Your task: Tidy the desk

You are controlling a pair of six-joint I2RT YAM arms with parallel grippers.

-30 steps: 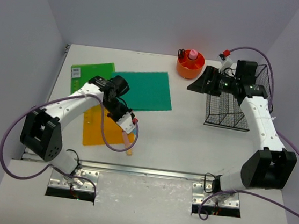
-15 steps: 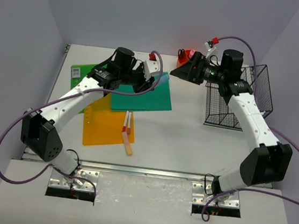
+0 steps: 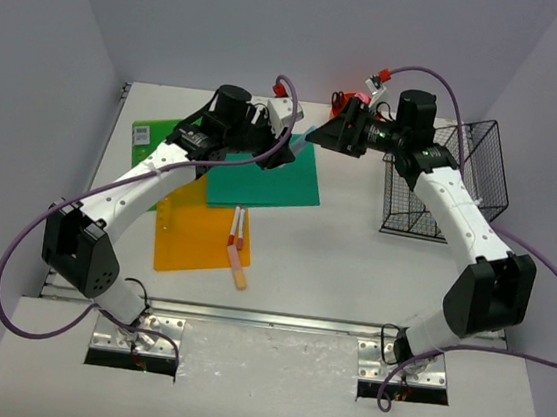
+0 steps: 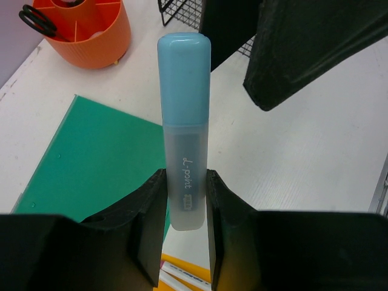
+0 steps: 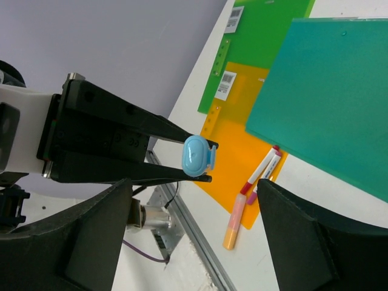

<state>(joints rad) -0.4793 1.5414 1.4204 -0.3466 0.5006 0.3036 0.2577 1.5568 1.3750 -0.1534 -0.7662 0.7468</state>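
My left gripper [image 3: 290, 150] is shut on a light blue highlighter [image 4: 183, 121] and holds it in the air above the back middle of the white desk [image 3: 353, 257]. The highlighter's cap points at my right gripper [image 3: 319, 136], which is open and empty and faces it from a short way off. In the right wrist view the cap end [image 5: 198, 156] shows between the left fingers, beyond my open right gripper [image 5: 194, 182]. Two markers [image 3: 238, 226] and an orange highlighter [image 3: 239, 266] lie by the orange folder [image 3: 191, 229].
A teal folder [image 3: 267, 172] overlaps a green folder [image 3: 166, 135] and the orange one at left. An orange pen cup [image 4: 91, 30] with scissors stands at the back. A black wire basket [image 3: 447, 183] stands at the right. A metal rail [image 3: 266, 318] runs along the front edge.
My left arm has risen from the orange folder to the back middle with the blue highlighter. My right arm has swung left from the basket to face it.
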